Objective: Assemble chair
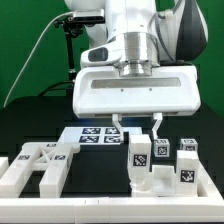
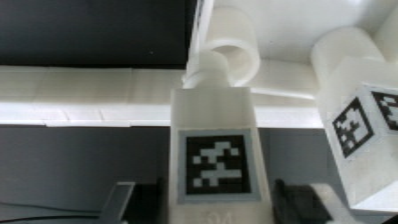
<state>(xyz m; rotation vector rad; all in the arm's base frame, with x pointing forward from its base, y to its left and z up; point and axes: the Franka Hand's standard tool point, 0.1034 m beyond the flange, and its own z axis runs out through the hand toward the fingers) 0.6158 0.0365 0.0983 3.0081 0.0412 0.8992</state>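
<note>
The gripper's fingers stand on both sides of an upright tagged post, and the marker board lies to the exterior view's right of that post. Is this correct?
Wrong side: the exterior view shows the marker board on its left of the post. The gripper does straddle it.

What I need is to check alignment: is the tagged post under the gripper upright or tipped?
Upright. In the exterior view the post stands on end with vertical sides, directly below the gripper.

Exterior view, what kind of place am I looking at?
Probably a robotics lab bench: a white robot arm over a black table, tagged white chair parts, and a green backdrop.
</note>
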